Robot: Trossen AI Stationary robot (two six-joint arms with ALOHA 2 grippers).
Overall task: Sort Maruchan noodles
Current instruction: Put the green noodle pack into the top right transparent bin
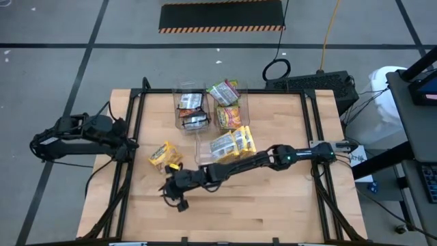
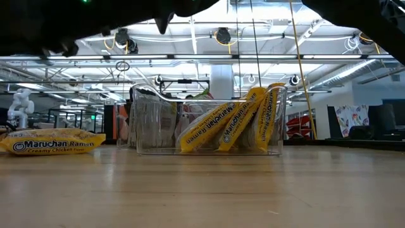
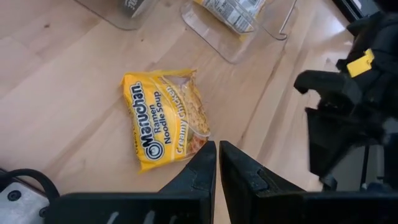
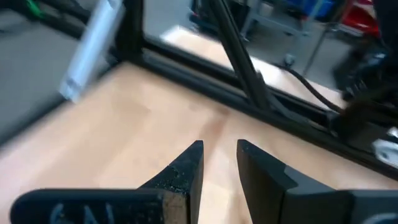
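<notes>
A yellow Maruchan packet lies flat on the wooden table, left of centre. Just to its left waits my left gripper, shut and empty. My right arm reaches across the table, and my right gripper hovers near the packet's near side, open with a small gap and holding nothing. More yellow packets lean upright in a clear bin. Dark packets and green and orange-red packets sit in two farther bins.
Three clear bins cluster at the table's far middle. A black frame runs along the table's edges. Bare wood stretches across the near half. In the left wrist view, my right gripper is beside the packet.
</notes>
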